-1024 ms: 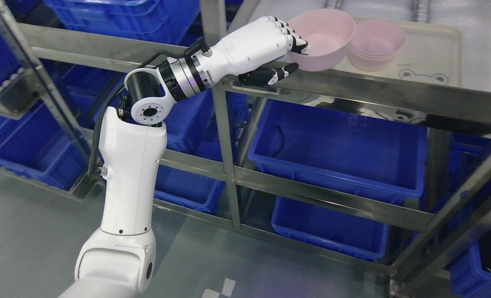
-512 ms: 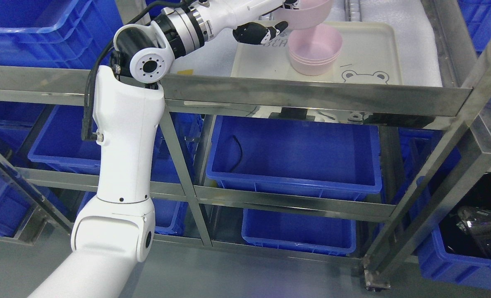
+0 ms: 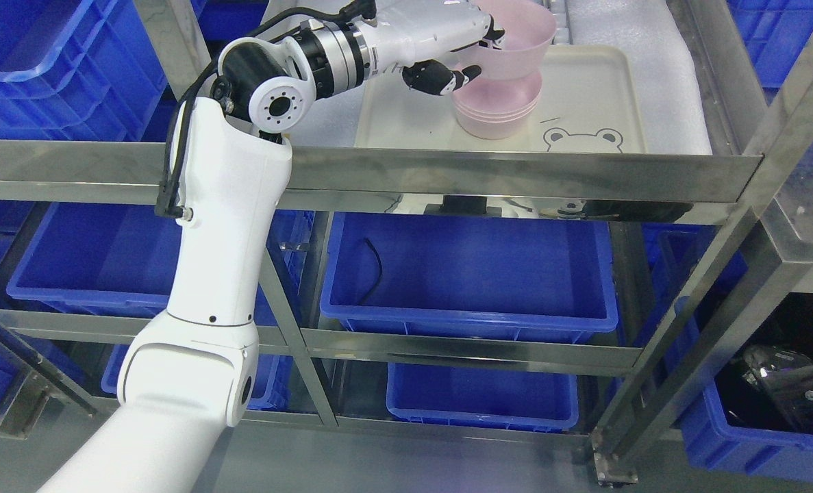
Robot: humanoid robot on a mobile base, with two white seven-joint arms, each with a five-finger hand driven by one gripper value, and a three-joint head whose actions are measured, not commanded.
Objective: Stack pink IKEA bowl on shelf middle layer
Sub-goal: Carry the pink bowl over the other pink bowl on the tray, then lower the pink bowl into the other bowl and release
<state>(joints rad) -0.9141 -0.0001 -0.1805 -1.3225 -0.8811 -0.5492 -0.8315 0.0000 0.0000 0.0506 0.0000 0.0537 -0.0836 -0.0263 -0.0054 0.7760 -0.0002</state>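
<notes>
Over the tray (image 3: pixel 605 89), the left hand (image 3: pixel 447 41) gripped a pink bowl (image 3: pixel 522 41) by its rim, directly above the stack (image 3: pixel 495 109).

A storeroom or warehouse: steel shelving (image 3: pixel 516 174) stocked with blue plastic bins (image 3: pixel 468 274)

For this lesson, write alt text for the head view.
The robot's left hand holds a pink bowl just above a stack of pink bowls on a cream tray. Blue bins sit on the metal shelves below.
</notes>
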